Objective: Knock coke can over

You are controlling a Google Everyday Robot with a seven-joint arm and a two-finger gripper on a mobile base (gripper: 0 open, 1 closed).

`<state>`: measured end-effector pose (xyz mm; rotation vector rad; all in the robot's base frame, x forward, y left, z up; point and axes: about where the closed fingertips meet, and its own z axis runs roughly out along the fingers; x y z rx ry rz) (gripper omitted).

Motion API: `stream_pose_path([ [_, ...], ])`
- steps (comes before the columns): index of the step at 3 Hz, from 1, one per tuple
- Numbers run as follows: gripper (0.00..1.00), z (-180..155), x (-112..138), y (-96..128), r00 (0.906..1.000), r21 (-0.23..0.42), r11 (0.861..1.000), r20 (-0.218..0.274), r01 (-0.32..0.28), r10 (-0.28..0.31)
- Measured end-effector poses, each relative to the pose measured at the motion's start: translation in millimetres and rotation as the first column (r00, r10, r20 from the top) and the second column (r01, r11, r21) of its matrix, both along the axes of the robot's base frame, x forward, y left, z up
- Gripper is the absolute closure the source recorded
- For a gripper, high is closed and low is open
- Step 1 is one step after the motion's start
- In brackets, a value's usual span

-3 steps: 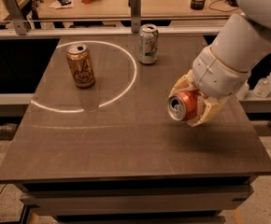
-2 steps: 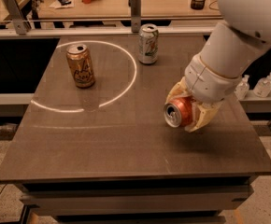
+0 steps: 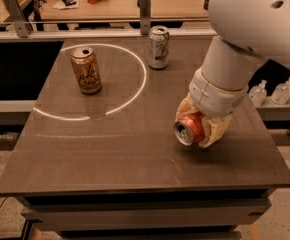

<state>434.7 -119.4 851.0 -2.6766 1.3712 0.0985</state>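
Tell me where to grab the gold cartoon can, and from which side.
Grip the gold can mid-body across its round sides, coming from the right: it stands upright with nothing touching it, and the gripper, shut on the tipped coke can, sits on that side.

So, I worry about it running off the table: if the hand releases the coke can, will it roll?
Likely yes. The coke can lies sideways in the hand, over the right half of the table; its round body would probably roll. The smooth surface offers little to stop it.
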Motion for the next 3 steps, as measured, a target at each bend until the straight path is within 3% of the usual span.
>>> stream_pose_path([
  [2, 1.0, -17.9, -3.4, -0.6, 0.9998, -0.042, 0.999, -0.015, -0.011, 0.01],
  [3, 0.83, -17.5, -2.6, 0.4, 0.9999, -0.04, 0.999, -0.008, -0.011, 0.01],
])
